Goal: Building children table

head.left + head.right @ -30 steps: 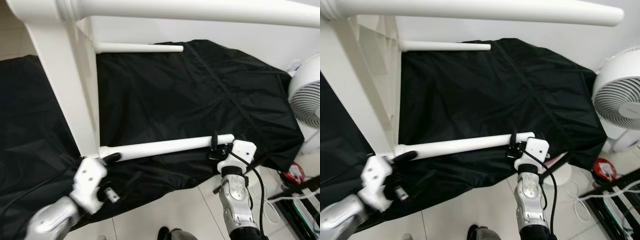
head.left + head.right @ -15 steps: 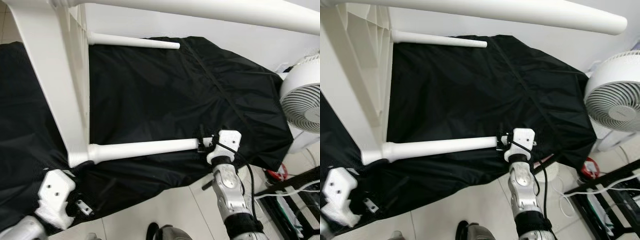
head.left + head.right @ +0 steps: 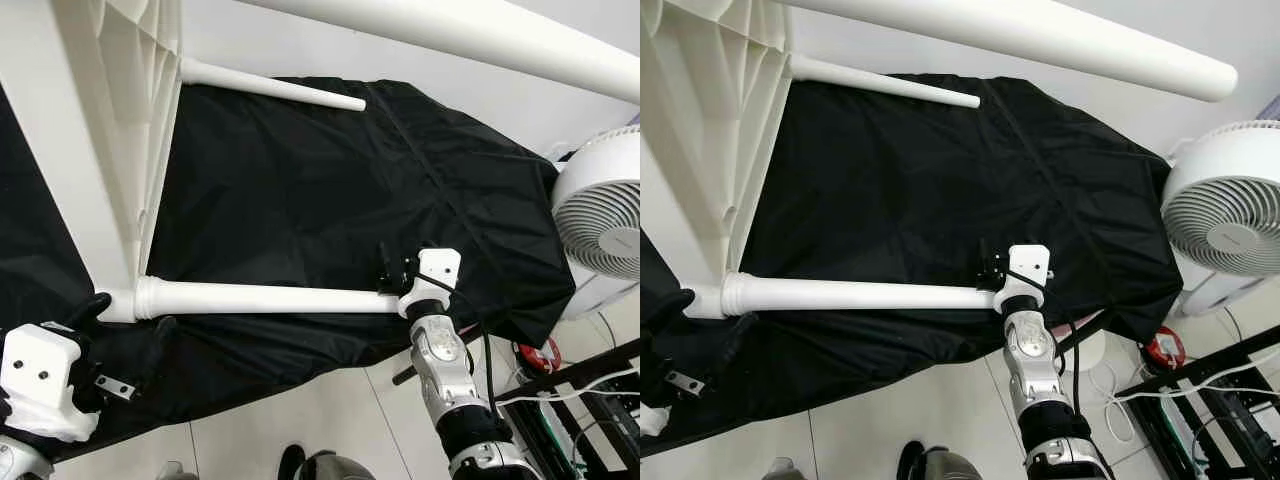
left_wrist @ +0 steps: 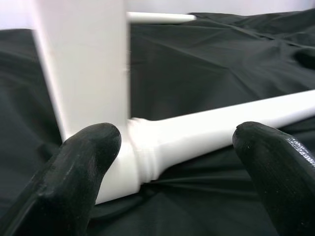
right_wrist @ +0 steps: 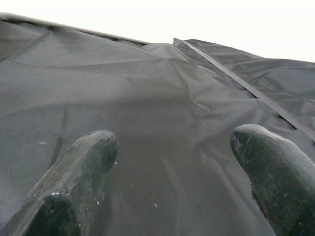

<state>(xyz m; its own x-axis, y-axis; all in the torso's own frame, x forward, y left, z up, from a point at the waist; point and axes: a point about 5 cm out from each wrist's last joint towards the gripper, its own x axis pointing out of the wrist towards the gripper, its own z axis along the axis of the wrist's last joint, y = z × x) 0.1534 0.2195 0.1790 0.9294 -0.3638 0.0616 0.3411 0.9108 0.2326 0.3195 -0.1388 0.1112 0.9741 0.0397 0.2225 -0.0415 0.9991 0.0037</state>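
- Nearest to us, our left gripper (image 3: pixel 125 322) sits low at the left, its jaws spread open on either side of the base of the near table leg (image 3: pixel 270 298), where the leg meets the white table top (image 3: pixel 60 150). In the left wrist view both black fingers (image 4: pixel 86 162) stand clear of the leg, which runs between them.
- Our right gripper (image 3: pixel 392 276) is at the free end of that same near table leg, just beside its tip. In the right wrist view its fingers (image 5: pixel 88 162) stand wide apart with only black cloth (image 5: pixel 162 123) between them, so its jaws are open and hold nothing.
- The children's table lies tipped on its side: the ribbed underside of the table top stands upright at the left, and the legs stick out sideways toward the right.
- A far table leg (image 3: pixel 275 86) juts out higher up, above the cloth.
- A third table leg (image 3: pixel 480 35) crosses the upper part of the head views, close to the camera.
- Beneath all this the black cloth covers a low, wide surface, creased and with a seam running across it.
- To the right stands a white fan (image 3: pixel 603 215) on the pale tiled floor (image 3: pixel 330 420), with cables (image 3: pixel 570 390) and a small red object (image 3: pixel 535 355) near its foot.
- A white wall (image 3: pixel 300 45) closes the room behind.
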